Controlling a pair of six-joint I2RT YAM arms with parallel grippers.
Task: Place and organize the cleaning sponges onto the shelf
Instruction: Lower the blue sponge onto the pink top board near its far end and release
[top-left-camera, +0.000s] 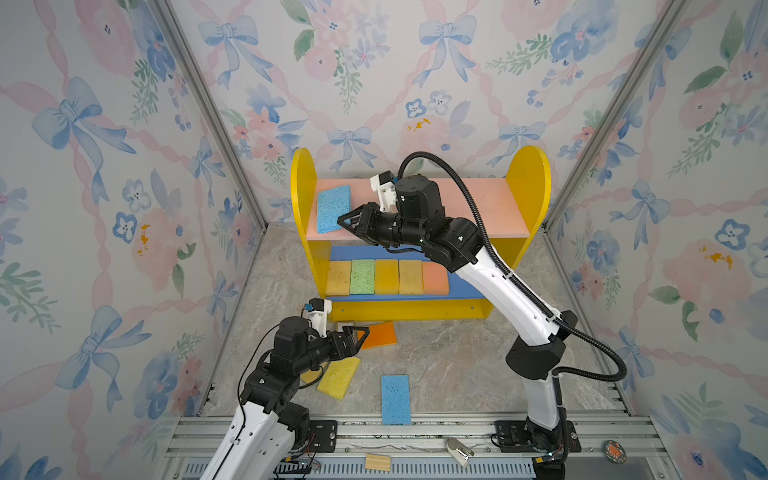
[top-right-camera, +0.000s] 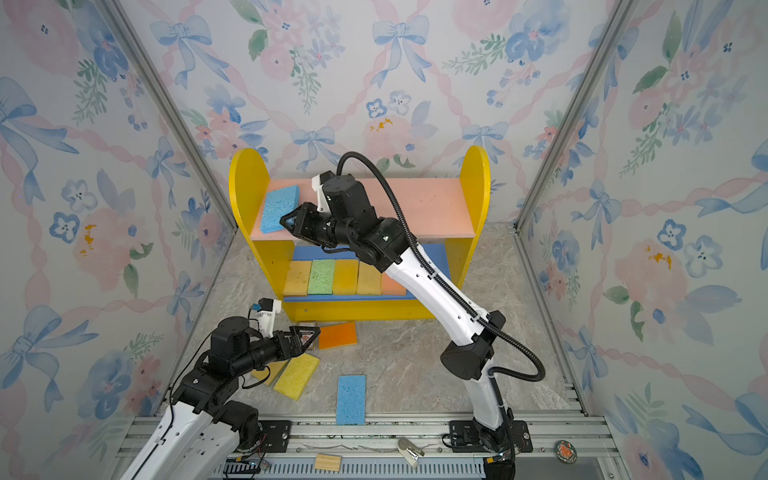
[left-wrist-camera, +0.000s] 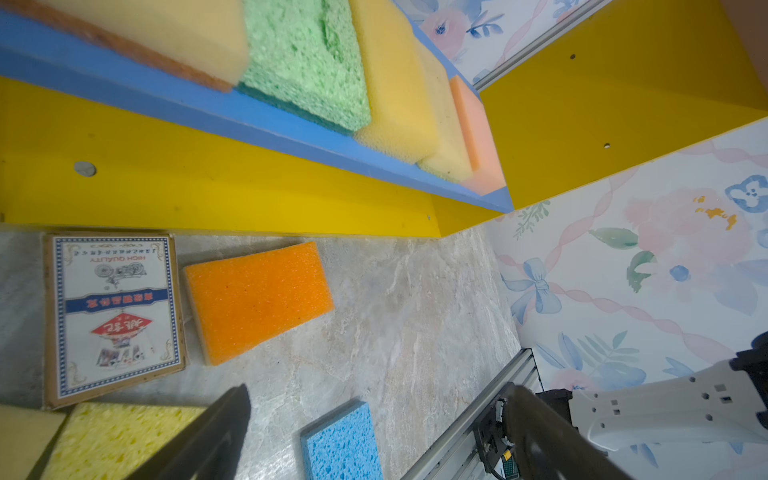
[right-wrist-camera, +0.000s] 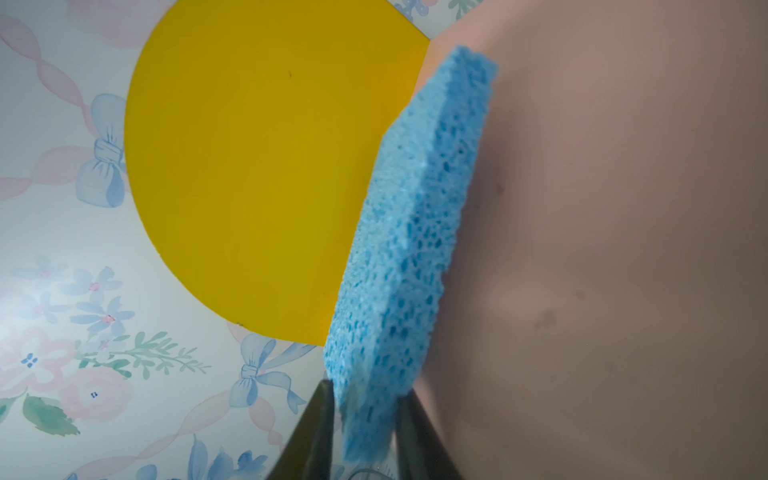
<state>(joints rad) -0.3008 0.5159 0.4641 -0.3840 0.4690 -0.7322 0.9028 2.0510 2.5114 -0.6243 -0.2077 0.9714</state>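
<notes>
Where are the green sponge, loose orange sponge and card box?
green sponge (top-left-camera: 362, 276): in a top view, top face.
loose orange sponge (left-wrist-camera: 257, 301): left wrist view, top face.
card box (left-wrist-camera: 114, 316): left wrist view, printed face.

Sponge row (top-left-camera: 386, 276) in shelf (top-left-camera: 528, 187) — loose sponges (top-left-camera: 395, 399) before it.

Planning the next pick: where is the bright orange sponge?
In both top views the bright orange sponge lies on the table, in front of the shelf's left half, beside the left gripper.
</notes>
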